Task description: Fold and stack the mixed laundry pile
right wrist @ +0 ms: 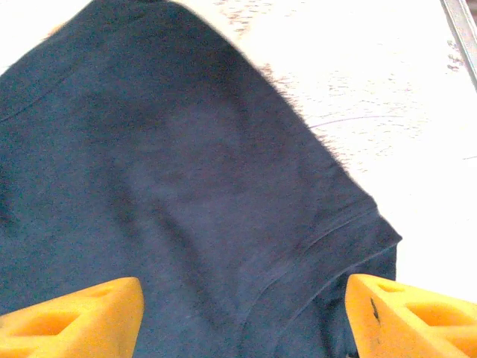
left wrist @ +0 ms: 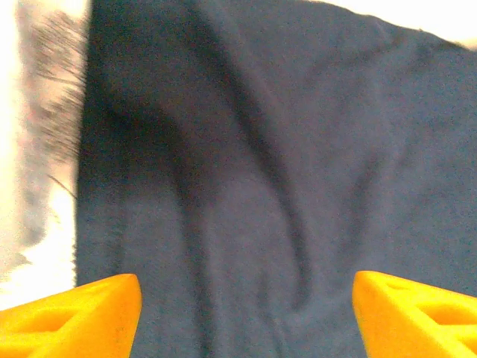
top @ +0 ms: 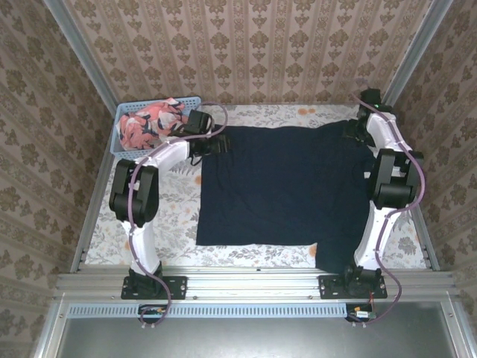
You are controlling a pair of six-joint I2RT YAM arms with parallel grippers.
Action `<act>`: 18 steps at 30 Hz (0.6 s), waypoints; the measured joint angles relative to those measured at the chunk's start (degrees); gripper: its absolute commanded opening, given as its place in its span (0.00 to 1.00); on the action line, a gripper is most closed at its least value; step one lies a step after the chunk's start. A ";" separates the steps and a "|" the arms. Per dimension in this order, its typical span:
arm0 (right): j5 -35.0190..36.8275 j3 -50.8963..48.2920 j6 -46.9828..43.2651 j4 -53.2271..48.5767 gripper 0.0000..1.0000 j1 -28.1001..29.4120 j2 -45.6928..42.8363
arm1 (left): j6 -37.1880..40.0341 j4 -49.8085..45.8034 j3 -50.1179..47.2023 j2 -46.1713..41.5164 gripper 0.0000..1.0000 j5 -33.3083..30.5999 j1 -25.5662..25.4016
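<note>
Right now the navy garment [top: 283,186] lies spread flat across the middle of the table [top: 171,201], its far corners under the two grippers, while the coral-pink printed garment [top: 153,121] sits bunched in the light blue basket [top: 118,142] at the table's far left corner. The left gripper [left wrist: 246,313] and the right gripper [right wrist: 242,313] both hang over the cloth with jaws wide apart, grasping nothing. A shallow pinch would likely catch no fabric, or catch one side alone and pull the fold askew; the soft ridge beneath the left jaws may get pressed in; the flap at the near edge, beside the right arm's base, might snag
</note>
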 measured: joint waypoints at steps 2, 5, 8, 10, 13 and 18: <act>-1.36 1.05 0.42 0.28 0.72 -1.84 2.21 | 0.17 0.11 2.08 2.03 0.78 -1.29 0.74; -2.78 3.30 0.70 0.39 0.70 -3.78 6.56 | 0.26 0.13 3.45 4.79 0.76 -2.54 1.20; -3.58 4.66 1.55 0.42 0.67 -4.07 10.12 | 0.13 0.11 3.74 7.32 0.73 -2.84 1.31; -4.22 4.70 2.12 0.37 0.62 -4.15 11.54 | -0.11 0.09 3.74 8.83 0.68 -2.91 1.31; -5.11 5.33 3.26 0.42 0.36 -4.59 11.76 | -0.33 0.07 3.78 10.36 0.52 -3.37 1.25; -6.60 5.44 4.61 0.44 0.00 -5.33 11.78 | 0.11 -1.18 5.86 11.52 0.04 -4.02 1.14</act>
